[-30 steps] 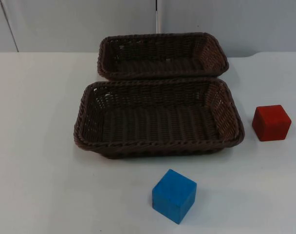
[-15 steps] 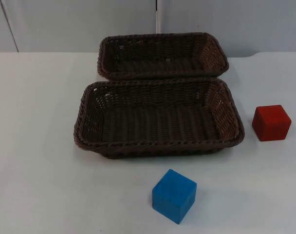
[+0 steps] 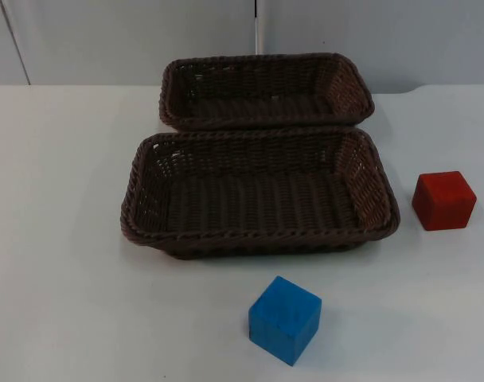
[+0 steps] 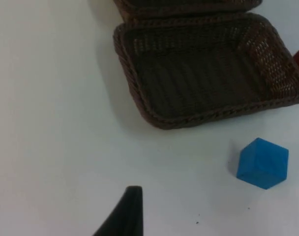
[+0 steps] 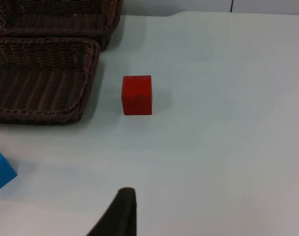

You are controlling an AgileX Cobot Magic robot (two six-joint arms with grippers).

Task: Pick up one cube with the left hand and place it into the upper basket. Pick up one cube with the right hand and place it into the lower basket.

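Two dark brown wicker baskets stand mid-table, both holding nothing: the upper basket (image 3: pixel 266 57) by the wall and the larger lower basket (image 3: pixel 258 236) touching it in front. A blue cube (image 3: pixel 284 319) sits on the table in front of the lower basket. A red cube (image 3: pixel 443 200) rests to that basket's right. My left gripper (image 4: pixel 129 214) hangs high above bare table, well apart from the blue cube (image 4: pixel 262 163) and the lower basket (image 4: pixel 154 115). My right gripper (image 5: pixel 121 214) hangs above bare table, short of the red cube (image 5: pixel 136 95). Neither holds anything that I can see.
The white table (image 3: pixel 59 239) ends at the grey partition wall (image 3: pixel 115 40) just behind the upper basket. Open table surface lies left of the baskets and around both cubes.
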